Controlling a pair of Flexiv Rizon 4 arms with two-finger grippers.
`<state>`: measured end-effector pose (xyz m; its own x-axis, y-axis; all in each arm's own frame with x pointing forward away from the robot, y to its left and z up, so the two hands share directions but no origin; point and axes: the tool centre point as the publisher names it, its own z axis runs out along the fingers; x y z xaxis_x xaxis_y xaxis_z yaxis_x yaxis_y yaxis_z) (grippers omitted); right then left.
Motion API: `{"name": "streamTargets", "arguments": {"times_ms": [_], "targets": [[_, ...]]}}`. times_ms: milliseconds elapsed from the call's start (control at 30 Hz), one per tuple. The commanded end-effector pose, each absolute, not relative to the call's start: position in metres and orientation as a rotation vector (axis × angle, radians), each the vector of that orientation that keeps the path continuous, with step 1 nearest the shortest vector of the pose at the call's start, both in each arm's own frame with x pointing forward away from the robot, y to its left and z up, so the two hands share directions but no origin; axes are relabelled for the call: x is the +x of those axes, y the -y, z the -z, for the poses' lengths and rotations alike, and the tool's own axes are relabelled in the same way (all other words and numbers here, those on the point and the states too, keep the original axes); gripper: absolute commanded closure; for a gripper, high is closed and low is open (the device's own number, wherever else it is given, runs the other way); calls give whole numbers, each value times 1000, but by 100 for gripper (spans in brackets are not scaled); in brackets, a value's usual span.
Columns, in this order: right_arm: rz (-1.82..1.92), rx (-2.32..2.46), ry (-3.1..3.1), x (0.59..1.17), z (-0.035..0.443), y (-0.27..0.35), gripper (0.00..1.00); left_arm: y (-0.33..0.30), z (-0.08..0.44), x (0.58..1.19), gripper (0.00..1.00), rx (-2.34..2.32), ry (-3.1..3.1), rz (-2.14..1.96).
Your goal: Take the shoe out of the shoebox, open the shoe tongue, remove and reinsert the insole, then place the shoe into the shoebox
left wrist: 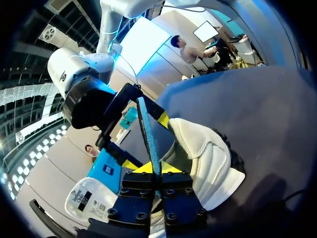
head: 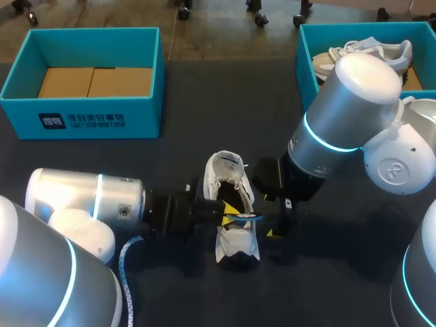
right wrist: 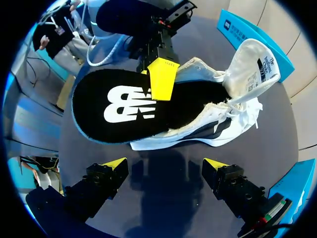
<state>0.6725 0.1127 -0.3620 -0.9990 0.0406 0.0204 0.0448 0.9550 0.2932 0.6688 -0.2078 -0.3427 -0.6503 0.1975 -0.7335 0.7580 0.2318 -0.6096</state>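
Observation:
A white shoe [head: 230, 204] lies on the dark table, its tongue [right wrist: 255, 62] folded back. My left gripper [head: 234, 214] is over the shoe's opening, shut on the black, blue-edged insole [right wrist: 119, 106]. The insole is raised on its side and sticks out past the shoe. In the left wrist view the insole [left wrist: 147, 134] runs edge-on between the yellow tips of the left gripper [left wrist: 159, 168]. My right gripper [right wrist: 166, 168] stands open just beside the shoe [right wrist: 218, 116], with nothing between its fingers [right wrist: 111, 166].
A teal shoebox [head: 88, 102] with a cardboard floor stands at the back left. A second teal box [head: 304, 61] at the back right holds another white shoe [head: 361, 54]. A cable [head: 126, 272] hangs by my left arm.

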Motion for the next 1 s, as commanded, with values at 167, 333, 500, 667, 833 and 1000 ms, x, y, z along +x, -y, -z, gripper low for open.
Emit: {"name": "streamTargets", "arguments": {"times_ms": [167, 333, 500, 667, 833, 1000], "targets": [[463, -69, 3095, 672, 364, -114, 0, 206, 326, 652, 57, 882, -1982, 1437], [463, -69, 3095, 672, 364, -114, 0, 210, 317, 647, 100, 911, -1949, 1423], [463, -69, 3095, 672, 364, -114, 0, 212, 325, 648, 100, 945, -1952, 1377], [463, -69, 3095, 672, 364, -114, 0, 207, 337, 654, 100, 950, -1944, 1331], [463, -69, 3095, 672, 364, -114, 0, 201, 346, 661, 100, 926, -1940, 1301], [463, -69, 3095, 672, 364, -114, 0, 197, 351, 670, 100, 891, -1951, 1281]]}}
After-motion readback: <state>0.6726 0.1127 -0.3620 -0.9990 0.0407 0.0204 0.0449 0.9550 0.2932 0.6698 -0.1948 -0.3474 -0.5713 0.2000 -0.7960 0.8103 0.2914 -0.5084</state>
